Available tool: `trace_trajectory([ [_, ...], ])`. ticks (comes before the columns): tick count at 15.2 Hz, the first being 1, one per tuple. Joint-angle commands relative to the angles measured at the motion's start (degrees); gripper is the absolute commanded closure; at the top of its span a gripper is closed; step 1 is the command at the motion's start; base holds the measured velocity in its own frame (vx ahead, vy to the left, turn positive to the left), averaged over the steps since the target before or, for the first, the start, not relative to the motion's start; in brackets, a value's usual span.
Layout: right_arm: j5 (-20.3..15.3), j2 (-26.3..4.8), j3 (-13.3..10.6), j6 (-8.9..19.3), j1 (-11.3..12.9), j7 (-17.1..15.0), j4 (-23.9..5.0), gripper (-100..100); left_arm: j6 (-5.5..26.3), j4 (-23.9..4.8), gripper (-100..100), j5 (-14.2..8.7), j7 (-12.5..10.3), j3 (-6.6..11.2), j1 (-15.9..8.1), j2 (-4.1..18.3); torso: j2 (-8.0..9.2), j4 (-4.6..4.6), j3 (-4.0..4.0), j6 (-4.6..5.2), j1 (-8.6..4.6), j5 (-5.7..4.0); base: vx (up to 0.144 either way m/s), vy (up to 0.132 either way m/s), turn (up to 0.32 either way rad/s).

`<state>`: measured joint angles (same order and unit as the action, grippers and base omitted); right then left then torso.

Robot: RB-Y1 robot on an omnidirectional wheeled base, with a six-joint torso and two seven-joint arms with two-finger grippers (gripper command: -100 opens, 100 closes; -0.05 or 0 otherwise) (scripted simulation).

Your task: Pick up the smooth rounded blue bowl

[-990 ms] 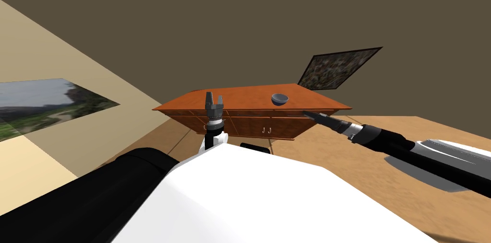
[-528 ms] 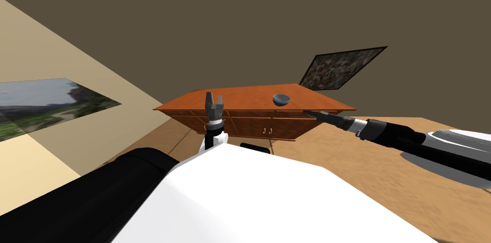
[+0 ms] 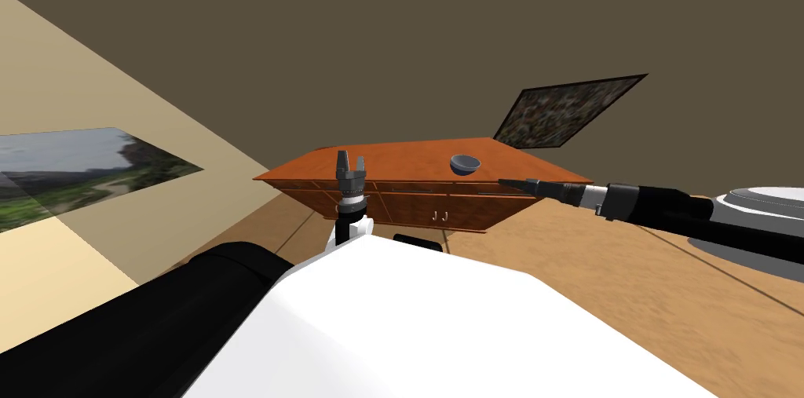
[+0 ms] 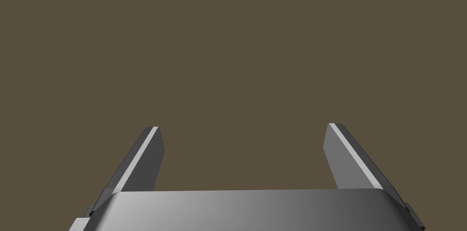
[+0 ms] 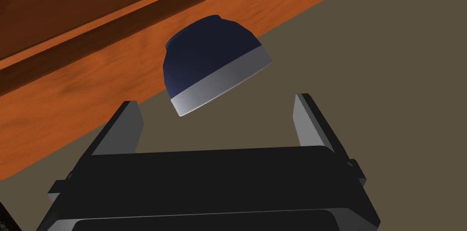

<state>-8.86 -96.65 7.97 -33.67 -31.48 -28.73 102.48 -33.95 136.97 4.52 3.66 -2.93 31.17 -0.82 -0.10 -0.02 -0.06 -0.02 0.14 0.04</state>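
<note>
Right claw (image 3: pixel 506 180) released and empty: swung up level by the bench (image 3: pixel 392 159) edge over the last second, lined up on the blue bowl (image 3: pixel 465 164) on the benchtop (near, untouched). Left claw (image 3: pixel 351 156) released, idle.

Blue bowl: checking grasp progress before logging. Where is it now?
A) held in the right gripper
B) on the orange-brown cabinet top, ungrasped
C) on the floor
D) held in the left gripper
B: the bowl sits on the cabinet top, ahead of the open right gripper.
</note>
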Motion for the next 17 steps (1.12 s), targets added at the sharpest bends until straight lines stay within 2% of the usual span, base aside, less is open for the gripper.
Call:
trace_trajectory([
  [1, -0.2, -2.9, 0.6, -0.6, -0.6, -0.9, -0.9, -100, 0.0, 0.0, 0, 0.0, 0.0, 0.00, 0.0, 0.0, 0.00, 0.00, 0.00, 0.00, 0.00, 0.00, 0.023, 0.036, 0.042],
  [3, -0.2, -5.5, 0.6, -0.6, -0.6, -0.9, -0.9, -100, 0.0, 0.0, 0, 0.0, 0.0, 0.00, 0.0, 0.0, -0.01, 0.00, -0.01, 0.00, 0.02, 0.01, 0.015, 0.021, 0.008],
  [4, -0.2, -5.5, 0.6, -0.6, -0.6, -0.9, -0.9, -100, 0.0, 0.0, 0, 0.0, 0.0, 0.00, 0.0, 0.0, 0.01, 0.00, 0.00, 0.01, -0.01, 0.00, 0.006, 0.004, -0.004],
  [5, -0.4, -7.6, 0.9, -1.4, -1.0, -2.1, -2.4, -100, 0.0, 0.0, 0, 0.0, 0.0, 0.00, 0.0, 0.0, 0.03, 0.01, 0.02, 0.01, -0.05, -0.01, 0.016, 0.017, 0.040],
  [8, -0.4, -10.7, 0.9, -1.4, -1.0, -2.1, -2.4, -100, 0.0, 0.0, 0, 0.0, 0.0, 0.00, 0.0, 0.0, -0.01, 0.00, 0.00, 0.01, -0.01, 0.00, 0.019, 0.020, 0.017],
  [9, -0.6, -12.7, 1.2, -2.2, -1.5, -3.3, -3.9, -100, 0.0, 0.0, 0, 0.0, 0.0, 0.00, 0.0, 0.0, 0.01, 0.00, 0.00, 0.01, -0.02, -0.01, 0.023, 0.026, 0.032],
  [11, -0.6, -15.6, 1.2, -2.2, -1.5, -3.3, -3.9, -100, 0.0, 0.0, 0, 0.0, 0.0, 0.00, 0.0, 0.0, -0.02, -0.01, -0.01, 0.00, 0.03, 0.01, 0.022, 0.030, 0.027],
  [12, -0.6, -15.8, 1.2, -2.2, -1.5, -3.3, -3.9, -100, 0.0, 0.0, 0, 0.0, 0.0, 0.00, 0.0, 0.0, -0.02, 0.00, -0.01, 0.00, 0.03, 0.01, 0.015, 0.016, 0.000],
  [13, -0.9, -17.9, 1.4, -3.1, -1.9, -4.4, -5.3, -100, 0.0, 0.0, 0, 0.0, 0.0, 0.00, 0.0, 0.0, 0.00, 0.00, 0.00, 0.01, 0.00, 0.00, 0.021, 0.026, 0.030],
  [16, -0.9, -20.8, 1.4, -3.1, -1.9, -4.4, -5.3, -100, 0.0, 0.0, 0, 0.0, 0.0, 0.00, 0.0, 0.0, -0.02, -0.01, -0.01, 0.00, 0.02, 0.01, 0.021, 0.022, 0.018],
  [17, -1.1, -22.7, 1.6, -3.9, -2.4, -5.6, -6.7, -100, 0.0, 0.0, 0, 0.0, 0.0, 0.00, 0.0, 0.0, 0.00, 0.00, 0.00, 0.01, -0.01, 0.00, 0.020, 0.022, 0.036],
])
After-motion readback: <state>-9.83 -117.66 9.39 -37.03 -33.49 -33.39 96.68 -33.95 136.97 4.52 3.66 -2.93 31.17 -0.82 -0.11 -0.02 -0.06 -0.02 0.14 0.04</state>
